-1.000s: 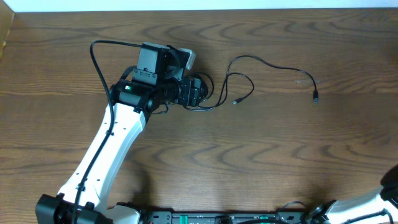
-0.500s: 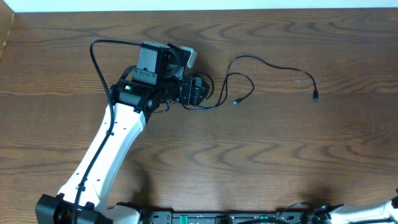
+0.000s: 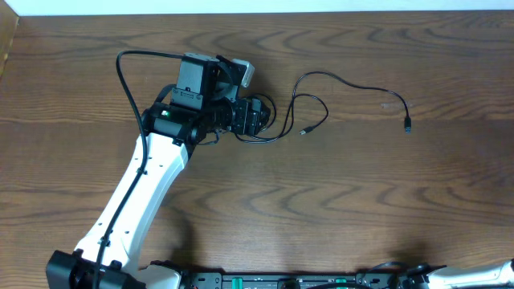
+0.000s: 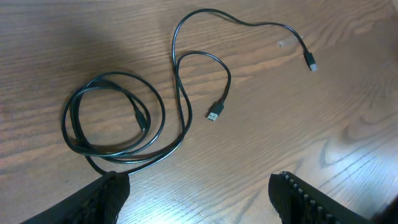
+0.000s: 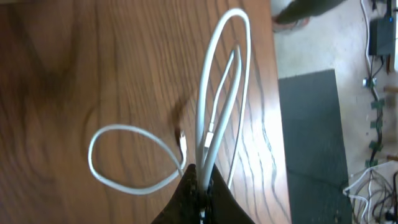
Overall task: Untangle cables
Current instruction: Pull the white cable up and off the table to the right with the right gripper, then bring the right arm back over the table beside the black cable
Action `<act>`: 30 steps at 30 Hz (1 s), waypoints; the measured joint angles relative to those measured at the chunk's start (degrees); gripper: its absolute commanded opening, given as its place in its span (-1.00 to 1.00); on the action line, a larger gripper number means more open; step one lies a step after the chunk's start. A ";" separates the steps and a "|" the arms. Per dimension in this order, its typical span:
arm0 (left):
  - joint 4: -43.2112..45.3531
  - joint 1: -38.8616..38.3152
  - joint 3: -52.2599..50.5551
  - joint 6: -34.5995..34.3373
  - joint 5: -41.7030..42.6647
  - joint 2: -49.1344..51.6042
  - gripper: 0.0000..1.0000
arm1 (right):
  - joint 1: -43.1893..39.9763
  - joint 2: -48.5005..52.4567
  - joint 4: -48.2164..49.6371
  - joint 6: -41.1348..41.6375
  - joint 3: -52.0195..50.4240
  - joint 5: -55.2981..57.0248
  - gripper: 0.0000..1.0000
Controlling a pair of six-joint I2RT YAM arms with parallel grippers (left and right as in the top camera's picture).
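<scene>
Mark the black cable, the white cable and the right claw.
black cable (image 4: 124, 154), left wrist view, bottom of its coil.
white cable (image 5: 203, 102), right wrist view, strand of the long loop.
right claw (image 5: 202, 177), right wrist view, between its shut fingertips.

Tabletop (image 3: 361, 201): dk brown wood, strong wavy grain, fills nearly all of overhead view; plank seams run 9 to 3 o'clock.
Far edge: thin white strip (image 3: 265, 6) along 12 o'clock; wall or floor, can't tell.
Corner: paler wood bit (image 3: 8, 40) at 10 o'clock.
Floor (image 5: 311, 50): pale grey-beige, past tabletop edge in rt wrist view, 1–3 o'clock.
Mat (image 5: 323, 143): dk grey, on floor, 3–5 o'clock.
Floor clutter: dk box (image 5: 380, 34) w/ cords at 2 o'clock; white cords (image 5: 370, 180) at 4 o'clock.
Light: soft, even; shadows faint.
</scene>
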 measured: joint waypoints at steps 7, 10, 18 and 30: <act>1.09 0.00 0.00 0.00 0.00 0.00 0.55 | 0.46 10.64 3.65 -1.81 -0.02 -0.63 -0.98; 1.27 0.00 0.00 0.00 0.00 0.00 0.55 | 0.79 15.04 5.09 -2.40 -0.07 -1.25 -0.98; 1.29 0.00 0.00 0.00 0.00 0.00 0.55 | 5.20 17.79 9.20 -5.51 -0.22 -1.90 -0.98; 1.29 0.00 0.00 0.00 -0.02 0.00 0.57 | 6.01 17.79 8.41 -6.82 -0.22 -1.68 -0.22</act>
